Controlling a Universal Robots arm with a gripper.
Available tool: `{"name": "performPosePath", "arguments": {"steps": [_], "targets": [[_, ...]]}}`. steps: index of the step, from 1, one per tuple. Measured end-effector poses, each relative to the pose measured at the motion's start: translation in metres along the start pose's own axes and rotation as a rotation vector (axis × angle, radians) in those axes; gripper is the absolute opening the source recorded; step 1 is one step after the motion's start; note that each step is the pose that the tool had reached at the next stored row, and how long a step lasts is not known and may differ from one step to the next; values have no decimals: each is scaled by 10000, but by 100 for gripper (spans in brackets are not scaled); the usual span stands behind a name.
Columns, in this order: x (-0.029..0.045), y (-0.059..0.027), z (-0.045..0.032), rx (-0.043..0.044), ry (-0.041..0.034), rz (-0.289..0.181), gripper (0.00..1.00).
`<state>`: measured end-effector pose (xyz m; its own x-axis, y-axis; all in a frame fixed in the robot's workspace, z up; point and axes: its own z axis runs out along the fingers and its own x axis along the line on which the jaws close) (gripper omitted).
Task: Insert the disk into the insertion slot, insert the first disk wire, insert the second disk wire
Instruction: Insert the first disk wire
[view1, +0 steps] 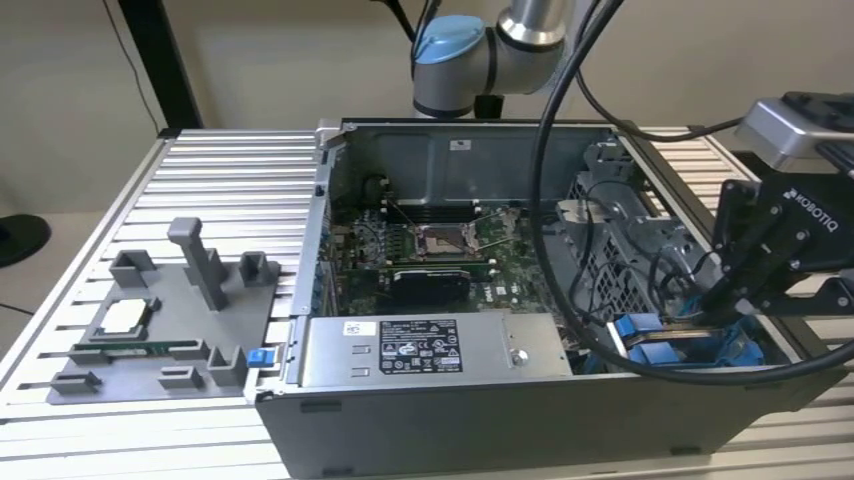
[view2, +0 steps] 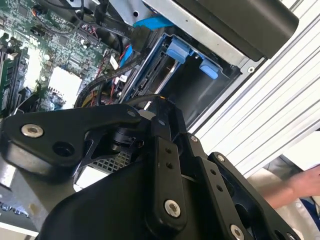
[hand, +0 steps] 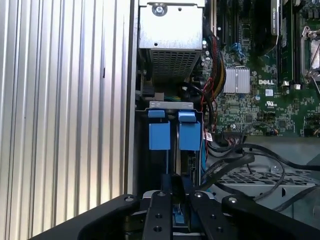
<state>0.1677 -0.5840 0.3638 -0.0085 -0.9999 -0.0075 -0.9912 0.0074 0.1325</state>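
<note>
Disk (hand: 160, 136) (two blue tabs (hand: 189, 135)) near one gripper (hand: 177, 200)

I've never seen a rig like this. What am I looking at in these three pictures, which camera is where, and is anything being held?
This is one robot arm working over an open computer case on a ribbed metal table. The exterior view looks on from off the arm. Both wrist views ride on the arm and look past its black gripper. Inside the case are a green circuit board and a grey labelled power-supply box. A grey parts tray sits on the table at the exterior view's left. The gripper hangs at the drive bay, where the disk's blue carrier sits. I cannot tell whether it grips anything. A person's hand shows in the second wrist view.
</note>
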Motion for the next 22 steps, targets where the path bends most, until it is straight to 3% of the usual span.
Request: {"name": "performPosePath", "arguments": {"steps": [22], "targets": [[-25,-31,4,0,-1,0,0]]}}
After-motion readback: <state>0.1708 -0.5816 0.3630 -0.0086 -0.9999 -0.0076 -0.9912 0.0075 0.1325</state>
